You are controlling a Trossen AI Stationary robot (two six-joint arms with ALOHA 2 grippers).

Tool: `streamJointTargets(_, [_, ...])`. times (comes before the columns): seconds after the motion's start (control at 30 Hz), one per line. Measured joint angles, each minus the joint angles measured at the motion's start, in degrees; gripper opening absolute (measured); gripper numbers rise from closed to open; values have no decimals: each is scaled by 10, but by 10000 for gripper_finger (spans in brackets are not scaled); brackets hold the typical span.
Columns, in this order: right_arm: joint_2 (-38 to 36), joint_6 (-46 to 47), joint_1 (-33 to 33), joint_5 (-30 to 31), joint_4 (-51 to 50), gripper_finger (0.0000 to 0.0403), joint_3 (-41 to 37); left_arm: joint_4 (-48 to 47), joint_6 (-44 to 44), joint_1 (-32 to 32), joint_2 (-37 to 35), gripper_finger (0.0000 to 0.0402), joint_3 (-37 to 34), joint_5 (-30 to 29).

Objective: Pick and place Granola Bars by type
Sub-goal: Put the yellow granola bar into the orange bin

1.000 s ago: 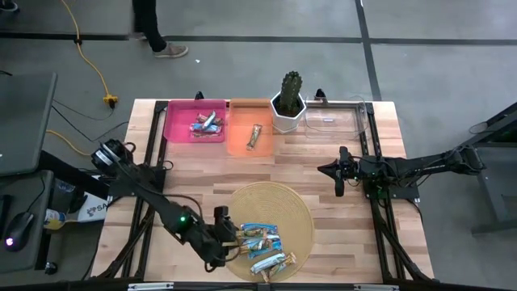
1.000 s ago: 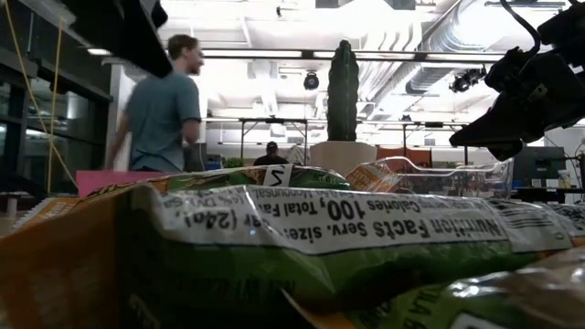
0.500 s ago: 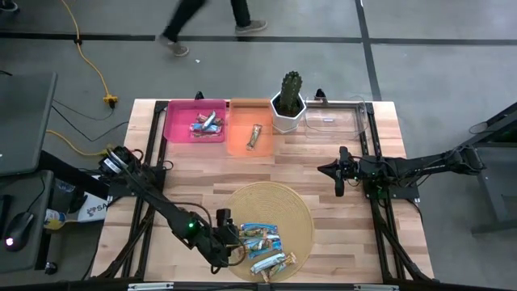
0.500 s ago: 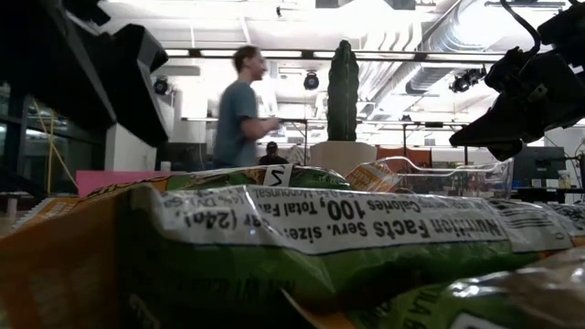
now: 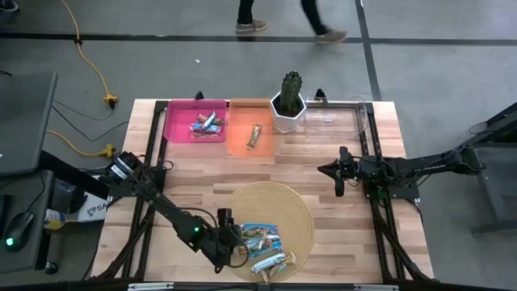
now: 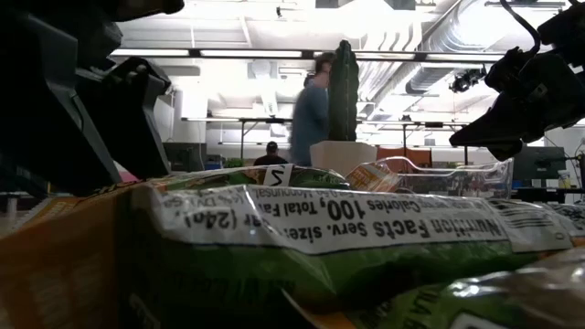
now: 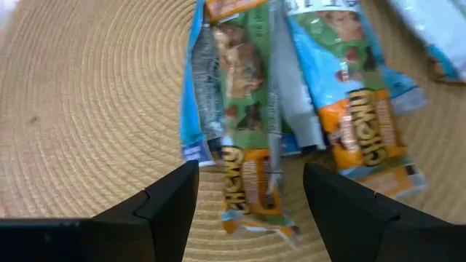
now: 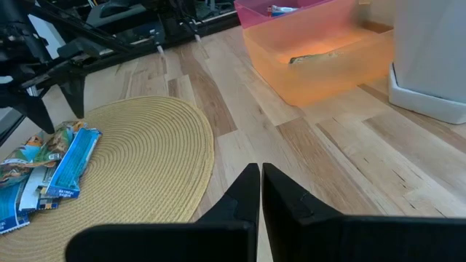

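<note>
Several granola bars lie in a loose pile on a round woven mat near the table's front edge. Their wrappers are blue, green and orange. My left gripper is open and slants down over the pile's left side. Its fingers stand on either side of the near end of a green-and-orange bar without touching it. More bars lie in a pink tray, and one lies in an orange tray. My right gripper waits shut above the table's right half, clear of everything.
A green cactus in a white pot stands at the far edge between the orange tray and a clear tray. Bare wood lies between the mat and the trays. A person walks past beyond the table.
My left gripper has come down toward the bars on the mat, staying open, and now fills the left of the low view. The bars have not moved. The person behind the table has walked from left to right.
</note>
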Motion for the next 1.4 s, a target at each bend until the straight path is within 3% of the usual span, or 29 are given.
streamJointTargets(0.4, [0, 0, 0, 0, 0, 0, 0, 10, -1, 33, 19, 245, 0, 37])
streamJointTargets(0.73, [0, -1, 0, 0, 0, 0, 0, 39, 17, 77, 21, 245, 0, 153])
streamJointTargets(1.03, [0, 0, 0, 0, 0, 0, 0, 37, 14, 79, 21, 244, 0, 184])
streamJointTargets(1.17, [0, 0, 0, 0, 0, 0, 0, 35, 14, 79, 21, 222, 0, 188])
streamJointTargets(1.4, [0, 0, 0, 0, 0, 0, 0, 34, 14, 79, 20, 145, 0, 194])
